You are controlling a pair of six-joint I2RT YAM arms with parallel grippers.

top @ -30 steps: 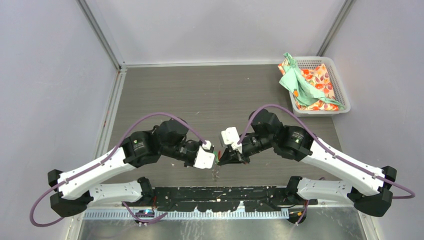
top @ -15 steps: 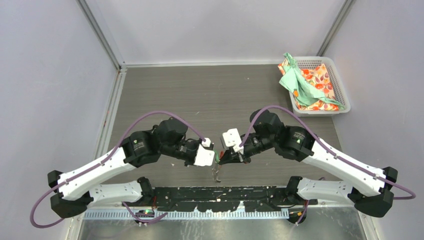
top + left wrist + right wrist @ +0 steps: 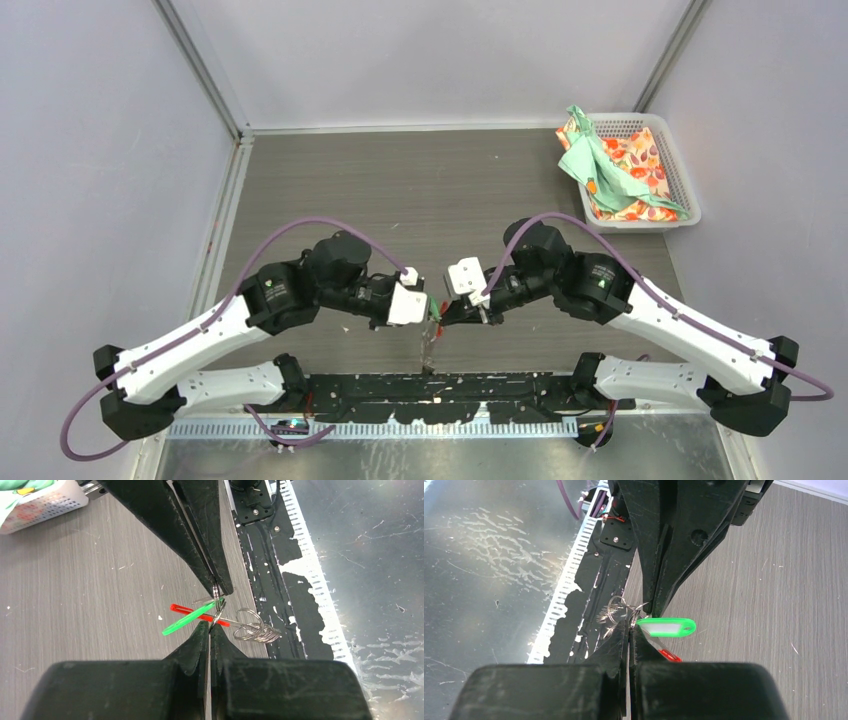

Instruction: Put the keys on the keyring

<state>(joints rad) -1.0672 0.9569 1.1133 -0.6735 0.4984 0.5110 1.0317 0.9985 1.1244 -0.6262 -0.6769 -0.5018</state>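
Both grippers were clenched, tip to tip, above the near edge of the table (image 3: 400, 190): left gripper (image 3: 210, 628), right gripper (image 3: 629, 630). The keyring (image 3: 254, 628) hung between them, loops dangling free just beside the fingertips. Its red tab (image 3: 181, 608) and the green tag (image 3: 186, 621) of one key crossed right at the pinch. Which gripper held which wire could not be told. The black-tagged key was not seen. Judged: metal light, stiff, thin and slippery; loose loops would swing. Best hold: ring wire or a flat tag.
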